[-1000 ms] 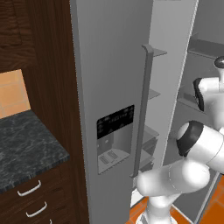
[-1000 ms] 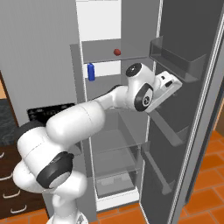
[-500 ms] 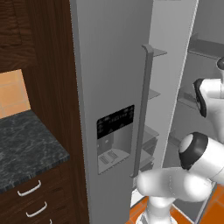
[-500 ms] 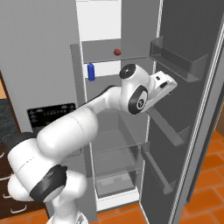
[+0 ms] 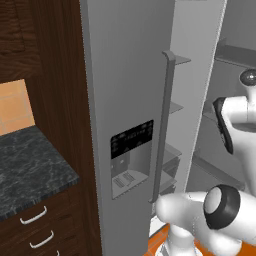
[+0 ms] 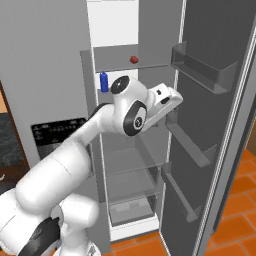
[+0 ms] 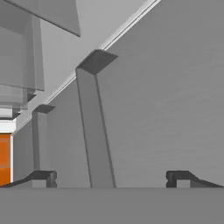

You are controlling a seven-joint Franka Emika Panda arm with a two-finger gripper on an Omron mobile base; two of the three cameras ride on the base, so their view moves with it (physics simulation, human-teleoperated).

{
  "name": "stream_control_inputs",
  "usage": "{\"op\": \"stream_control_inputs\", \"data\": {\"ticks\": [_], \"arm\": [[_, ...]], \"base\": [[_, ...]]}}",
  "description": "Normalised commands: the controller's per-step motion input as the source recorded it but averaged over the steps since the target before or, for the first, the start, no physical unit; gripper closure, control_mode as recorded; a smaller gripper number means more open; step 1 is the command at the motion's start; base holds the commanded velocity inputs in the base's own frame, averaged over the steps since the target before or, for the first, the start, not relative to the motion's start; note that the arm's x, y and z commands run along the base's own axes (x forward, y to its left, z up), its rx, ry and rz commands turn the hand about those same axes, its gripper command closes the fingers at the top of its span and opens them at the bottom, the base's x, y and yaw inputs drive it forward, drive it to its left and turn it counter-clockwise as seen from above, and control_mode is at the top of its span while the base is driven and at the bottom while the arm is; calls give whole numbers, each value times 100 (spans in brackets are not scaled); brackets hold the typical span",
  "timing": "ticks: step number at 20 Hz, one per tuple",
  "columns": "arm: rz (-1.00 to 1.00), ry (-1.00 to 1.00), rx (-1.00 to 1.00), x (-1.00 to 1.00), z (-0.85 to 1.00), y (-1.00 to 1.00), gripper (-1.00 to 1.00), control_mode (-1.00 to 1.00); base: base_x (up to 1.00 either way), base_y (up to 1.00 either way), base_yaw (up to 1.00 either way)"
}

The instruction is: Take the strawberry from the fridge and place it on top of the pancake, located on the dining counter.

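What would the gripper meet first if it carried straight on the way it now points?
Probably the inside of the open fridge door: between the fingertips, the hand view shows its grey panel and a door-shelf bracket. Depth is unclear; the gripper is open and empty.

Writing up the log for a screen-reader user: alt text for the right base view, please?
The white arm reaches into the open fridge, its pincer near the open door's shelves, below the strawberry on an upper shelf. A small blue bottle stands at the left of the shelf below.
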Motion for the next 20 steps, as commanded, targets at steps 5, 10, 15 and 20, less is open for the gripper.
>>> {"op": "stream_control_inputs", "data": {"ticks": [5, 10, 15, 20], "arm": [[0, -6, 11, -58, 0, 76, -100, -100], [-1, -13, 11, -62, -3, 84, -100, -100], [-5, -16, 19, -67, -5, 67, -100, -100], [-19, -10, 37, -86, 0, 23, -100, -100]], "base": [[0, 0, 0], [0, 0, 0], [0, 0, 0], [0, 0, 0]]}}
